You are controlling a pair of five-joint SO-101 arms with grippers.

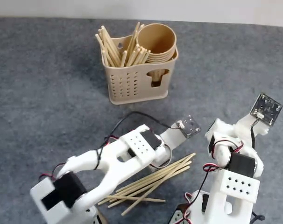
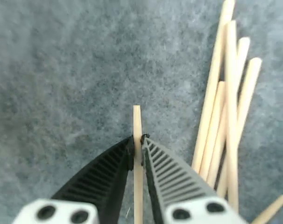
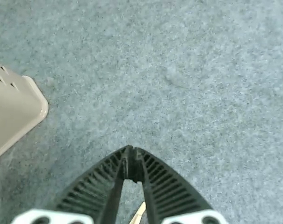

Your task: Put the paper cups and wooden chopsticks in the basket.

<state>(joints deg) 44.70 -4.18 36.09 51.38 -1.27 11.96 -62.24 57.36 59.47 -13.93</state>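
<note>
The left pincer point(image 2: 137, 141) grips one light, stiff chopstick point(image 2: 137, 119) near its end, where it may pivot, beside the loose pile point(image 2: 228, 112) on the table point(image 2: 62, 70); the right pincer point(image 3: 131, 154) is closed, empty.

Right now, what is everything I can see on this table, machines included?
basket: one, beige, far middle of the table.
paper cups: nested stack, count unclear, tan, basket's right compartment.
stored chopsticks: many, pale wood, standing in the basket's left compartment.
loose chopsticks: bundle, count unclear, pale wood, lying on the table by the arms.
held chopstick: one, pale wood, pinched in the left gripper.
table cover: one, grey, under everything.
left gripper: one, black, shut on the held chopstick beside the loose bundle.
right gripper: one, black, shut on nothing, above bare cover.
left arm, right arm: two, white with black motors, at the near edge.
</note>
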